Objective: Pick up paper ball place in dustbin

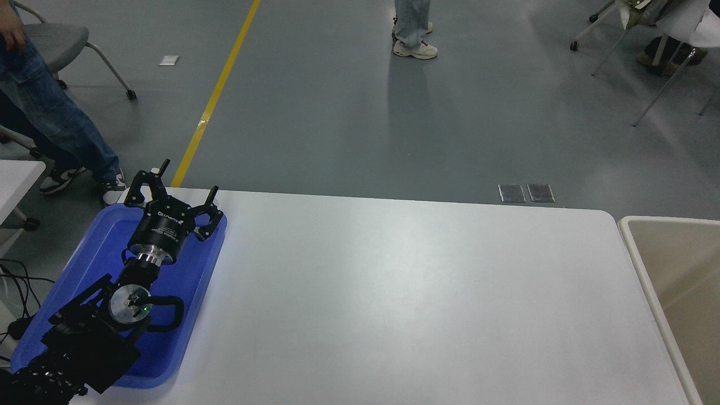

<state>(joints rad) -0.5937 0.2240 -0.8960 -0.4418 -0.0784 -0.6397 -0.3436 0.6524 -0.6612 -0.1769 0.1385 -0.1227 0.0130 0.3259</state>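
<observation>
White table (394, 292) lay before you; your left end effector (171, 188) hung spread wide over the tray (191, 304), bin (647, 264) far to its right.

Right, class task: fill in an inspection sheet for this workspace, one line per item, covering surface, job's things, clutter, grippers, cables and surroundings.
Surface: white table, blue tray at its left edge.
Job's things: dustbin at the right edge, only partly in view; paper ball nothing seen.
Clutter: nothing seen on the table.
Grippers: left gripper over the blue tray, jaws open, holding nothing; right gripper not in view.
Cables: black cables on the floor, left of the tray.
Surroundings: grey floor, yellow line, chairs, people standing beyond the table.
</observation>
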